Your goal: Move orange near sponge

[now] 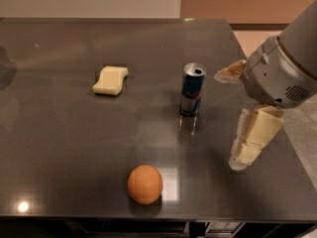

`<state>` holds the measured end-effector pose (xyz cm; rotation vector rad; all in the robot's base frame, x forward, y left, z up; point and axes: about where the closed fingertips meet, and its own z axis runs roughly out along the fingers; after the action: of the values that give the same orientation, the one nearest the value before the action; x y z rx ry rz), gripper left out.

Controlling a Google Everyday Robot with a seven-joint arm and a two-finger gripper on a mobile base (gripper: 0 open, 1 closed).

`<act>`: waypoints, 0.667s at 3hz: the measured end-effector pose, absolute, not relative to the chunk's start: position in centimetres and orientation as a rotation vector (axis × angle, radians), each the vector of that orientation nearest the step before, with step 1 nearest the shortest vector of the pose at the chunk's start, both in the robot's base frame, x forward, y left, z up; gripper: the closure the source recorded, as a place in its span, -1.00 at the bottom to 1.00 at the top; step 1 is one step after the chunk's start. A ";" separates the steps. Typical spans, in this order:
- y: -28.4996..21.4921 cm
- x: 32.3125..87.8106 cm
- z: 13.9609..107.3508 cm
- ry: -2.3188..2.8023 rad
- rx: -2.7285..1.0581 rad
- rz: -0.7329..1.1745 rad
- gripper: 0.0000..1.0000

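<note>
Big grey arm (292,58) sits upper right, gripper (228,121) hangs below it, cream fingers (255,135) spread wide, one pointing left, one down.
</note>
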<state>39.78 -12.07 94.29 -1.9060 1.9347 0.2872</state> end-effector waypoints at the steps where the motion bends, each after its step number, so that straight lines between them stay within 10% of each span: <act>1: -9.0 37.9 93.0 1.836 -1.970 0.395 -1.00; 2: -6.2 36.5 91.3 1.777 -2.036 0.427 -1.00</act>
<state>36.46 -6.18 91.27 -2.0359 1.7767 0.4274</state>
